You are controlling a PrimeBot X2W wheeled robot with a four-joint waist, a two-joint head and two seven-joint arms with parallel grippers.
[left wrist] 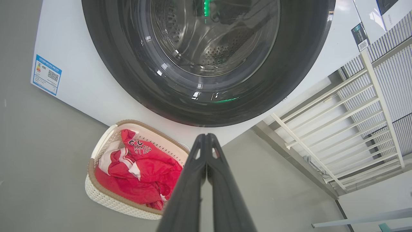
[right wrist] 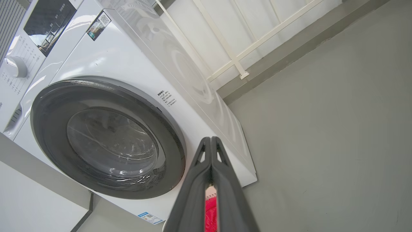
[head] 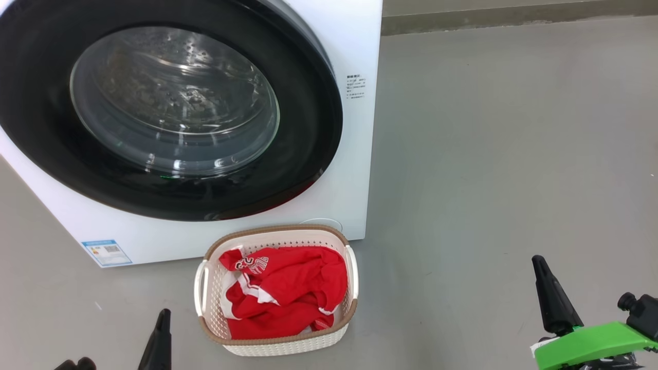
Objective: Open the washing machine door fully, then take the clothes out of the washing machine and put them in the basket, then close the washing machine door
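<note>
The washing machine (head: 354,154) stands white at the upper left, and its round black-rimmed door (head: 169,108) lies shut flat against its front, the studded drum showing through the glass. On the floor just before it sits the cream basket (head: 280,349) with the red clothes (head: 288,293) piled inside. My left gripper (head: 163,314) is low at the left of the basket, fingers pressed together and empty. My right gripper (head: 538,262) hangs over bare floor far to the right, also shut and empty. In the left wrist view the shut gripper (left wrist: 205,137) points at the door's lower rim (left wrist: 206,109).
Grey floor (head: 514,154) stretches wide to the right of the machine. A white railing (left wrist: 354,129) and wall run behind the machine's side. A blue energy label (head: 107,252) marks the machine's lower left corner. A green part (head: 591,344) sits on my right wrist.
</note>
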